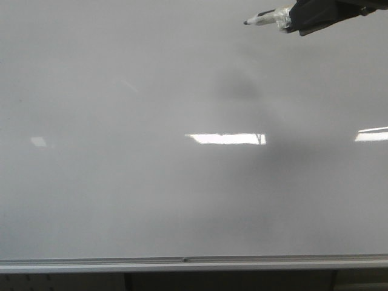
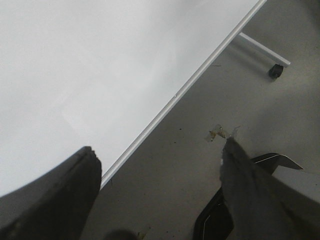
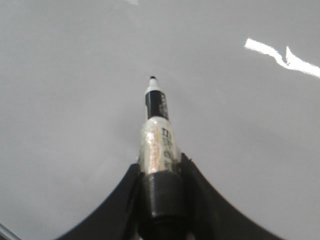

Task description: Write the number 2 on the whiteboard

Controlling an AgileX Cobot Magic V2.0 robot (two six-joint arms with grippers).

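The whiteboard (image 1: 121, 182) fills the front view, glossy white-grey with a silver frame strip along its lower edge. I see no number 2 on it. My right gripper (image 1: 297, 21) enters at the top right, shut on a black marker (image 1: 264, 18) wrapped in clear tape, tip pointing left. In the right wrist view the gripper (image 3: 161, 175) clamps the marker (image 3: 157, 125), whose tip is over the bare board (image 3: 75, 100); whether it touches I cannot tell. My left gripper (image 2: 160, 165) is open and empty, beside the board's edge (image 2: 190, 82), over the floor.
Bright rectangular light reflections (image 1: 225, 138) lie on the board, with soft arm shadows (image 1: 242, 88) near them. In the left wrist view there is grey floor (image 2: 250, 100), a board stand leg with a castor (image 2: 275, 71), and a scrap of tape (image 2: 217, 133).
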